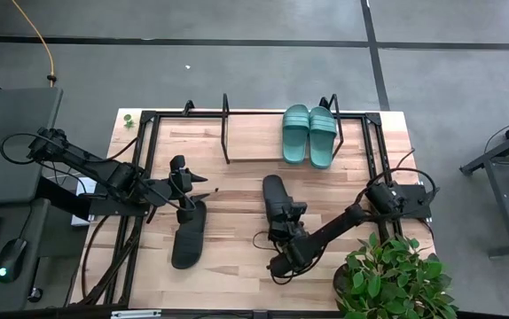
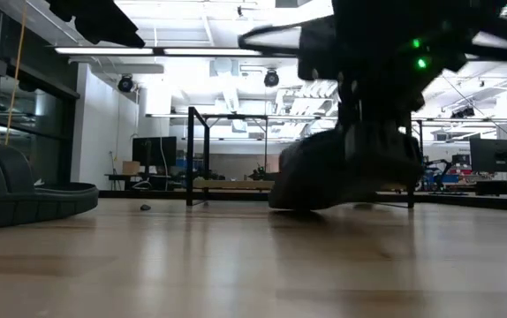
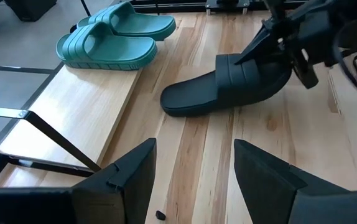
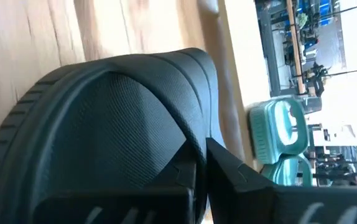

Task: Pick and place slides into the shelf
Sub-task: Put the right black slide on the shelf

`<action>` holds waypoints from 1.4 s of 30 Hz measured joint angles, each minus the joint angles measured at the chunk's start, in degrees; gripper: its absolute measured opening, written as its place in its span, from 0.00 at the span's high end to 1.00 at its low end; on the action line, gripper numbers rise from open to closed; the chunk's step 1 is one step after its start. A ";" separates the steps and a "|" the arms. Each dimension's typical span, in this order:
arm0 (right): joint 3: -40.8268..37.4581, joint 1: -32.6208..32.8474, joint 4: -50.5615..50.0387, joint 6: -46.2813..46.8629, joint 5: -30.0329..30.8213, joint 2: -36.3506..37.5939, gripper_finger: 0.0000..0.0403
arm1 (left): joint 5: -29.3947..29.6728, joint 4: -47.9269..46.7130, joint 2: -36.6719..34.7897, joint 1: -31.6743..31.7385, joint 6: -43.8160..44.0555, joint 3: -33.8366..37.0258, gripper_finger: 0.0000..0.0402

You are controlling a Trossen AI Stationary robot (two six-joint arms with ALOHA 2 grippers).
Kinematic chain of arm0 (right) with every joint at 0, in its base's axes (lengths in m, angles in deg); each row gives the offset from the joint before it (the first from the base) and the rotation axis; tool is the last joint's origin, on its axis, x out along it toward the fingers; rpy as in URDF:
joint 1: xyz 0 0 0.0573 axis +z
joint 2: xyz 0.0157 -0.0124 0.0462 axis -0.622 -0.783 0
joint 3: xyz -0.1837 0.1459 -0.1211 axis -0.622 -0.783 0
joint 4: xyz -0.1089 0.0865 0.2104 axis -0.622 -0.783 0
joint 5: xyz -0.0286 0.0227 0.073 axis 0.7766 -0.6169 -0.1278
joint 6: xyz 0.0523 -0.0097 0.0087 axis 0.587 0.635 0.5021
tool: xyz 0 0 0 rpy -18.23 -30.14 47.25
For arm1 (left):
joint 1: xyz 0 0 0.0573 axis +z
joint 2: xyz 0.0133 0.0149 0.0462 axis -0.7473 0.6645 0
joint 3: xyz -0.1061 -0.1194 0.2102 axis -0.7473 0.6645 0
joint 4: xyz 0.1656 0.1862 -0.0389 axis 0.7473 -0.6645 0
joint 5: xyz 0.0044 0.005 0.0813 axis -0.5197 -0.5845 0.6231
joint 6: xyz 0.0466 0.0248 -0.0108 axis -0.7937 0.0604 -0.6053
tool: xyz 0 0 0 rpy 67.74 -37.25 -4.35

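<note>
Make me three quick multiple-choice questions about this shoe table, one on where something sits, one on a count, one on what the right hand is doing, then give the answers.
1. Where are the teal slides?
A. side by side on the shelf
B. by the plant
C. in the left hand

2. How many black slides show?
A. one
B. two
C. four

3. The right hand is:
A. wide open over the table
B. shut on a black slide
C. holding a teal slide

Answers:
1 A, the high view shows the pair together on the shelf board.
2 B, one by the open left hand, one at the right hand.
3 B, its wrist view shows the fingers clamped on the black strap.
</note>
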 joint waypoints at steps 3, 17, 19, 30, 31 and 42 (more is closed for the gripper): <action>1.97 0.00 -1.90 -0.03 1.32 0.00 1.00 | 0.00 -0.34 0.00 0.00 0.00 0.00 0.51; 9.66 -3.56 -10.76 -0.20 6.70 0.03 1.00 | 0.00 -0.36 0.00 0.00 0.00 0.00 0.51; 10.67 -4.49 -11.55 -0.36 7.90 0.03 1.00 | 0.00 -0.36 0.00 0.00 0.00 0.00 0.51; 12.21 -12.35 -9.19 -8.83 10.38 0.07 1.00 | 0.01 -0.37 0.00 0.00 0.00 0.00 0.51; 12.21 -13.15 -8.38 -9.58 10.74 0.07 1.00 | 0.02 -0.38 0.00 0.00 0.00 0.00 0.51; 12.21 -20.94 14.93 -34.02 9.90 0.09 1.00 | 0.02 -0.38 0.00 0.00 -0.63 0.00 0.51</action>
